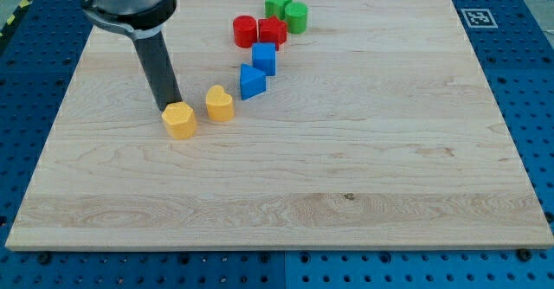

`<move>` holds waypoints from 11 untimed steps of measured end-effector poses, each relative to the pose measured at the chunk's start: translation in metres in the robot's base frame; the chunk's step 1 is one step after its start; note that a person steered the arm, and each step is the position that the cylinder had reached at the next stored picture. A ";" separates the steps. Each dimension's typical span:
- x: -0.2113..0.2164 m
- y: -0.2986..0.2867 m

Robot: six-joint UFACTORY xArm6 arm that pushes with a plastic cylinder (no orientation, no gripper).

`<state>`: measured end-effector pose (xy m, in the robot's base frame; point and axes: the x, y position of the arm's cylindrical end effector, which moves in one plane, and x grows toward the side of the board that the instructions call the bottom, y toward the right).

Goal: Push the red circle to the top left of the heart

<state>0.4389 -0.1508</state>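
Note:
The red circle (244, 31) sits near the view's top, touching a red star-like block (273, 31) on its right. The yellow heart (220, 103) lies left of centre, below and left of the red circle. My tip (170, 107) stands at the top-left edge of a yellow hexagon (181, 120), just left of the heart. The tip is well below and left of the red circle.
A blue cube (264, 58) and a blue triangle (252, 81) lie between the red circle and the heart. A green star (277, 1) and a green circle (296, 16) sit at the top. The wooden board (346, 168) ends in a blue pegboard surround.

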 end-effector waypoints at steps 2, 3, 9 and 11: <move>0.006 0.000; 0.006 0.000; -0.171 0.017; -0.170 0.105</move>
<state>0.2688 -0.0454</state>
